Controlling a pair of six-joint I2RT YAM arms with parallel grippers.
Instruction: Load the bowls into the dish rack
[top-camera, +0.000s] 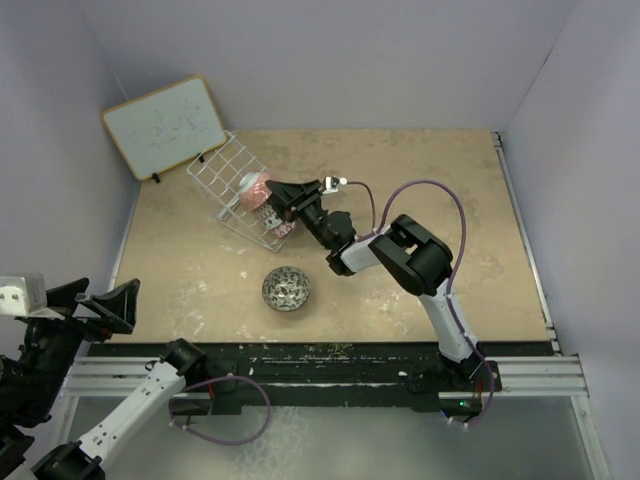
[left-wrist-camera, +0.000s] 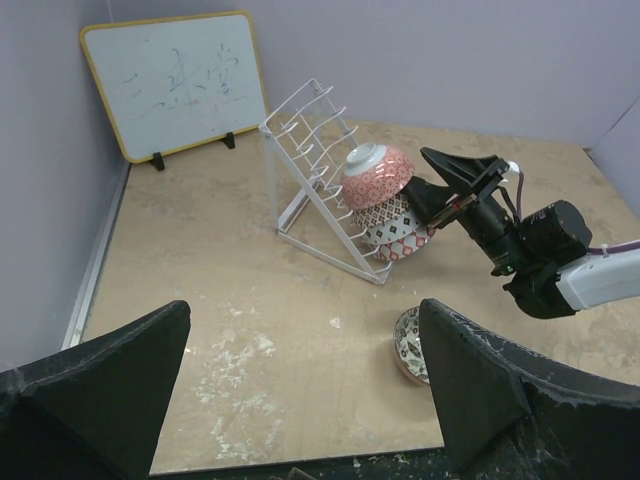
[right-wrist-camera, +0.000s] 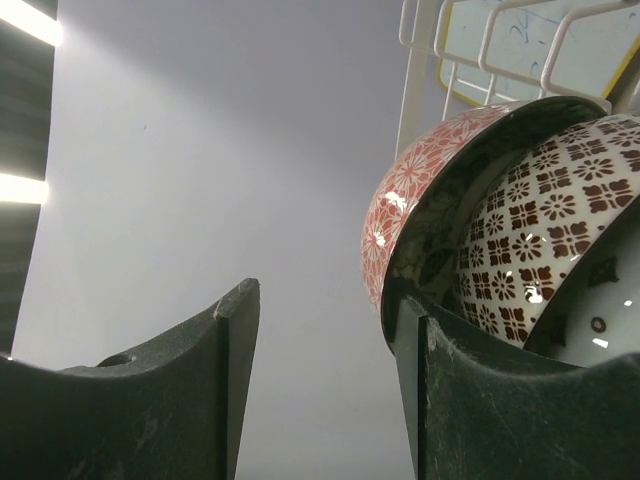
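At the tilted dish rack (top-camera: 222, 180), the right gripper (top-camera: 275, 197) stands spread and empty just beside the stacked bowls (left-wrist-camera: 385, 200), placing apparently done, so next it must likely back off and fetch the lone bowl (top-camera: 287, 288) on the table (top-camera: 450, 200).

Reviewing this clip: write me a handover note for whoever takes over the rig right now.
Left end effector: open, empty, by the near-left corner of the table.
Right end effector: open, empty, beside the racked bowls.
Done: four of them sit nested in the leaning dish rack.
To do: one patterned bowl sits upright mid-table; load it.
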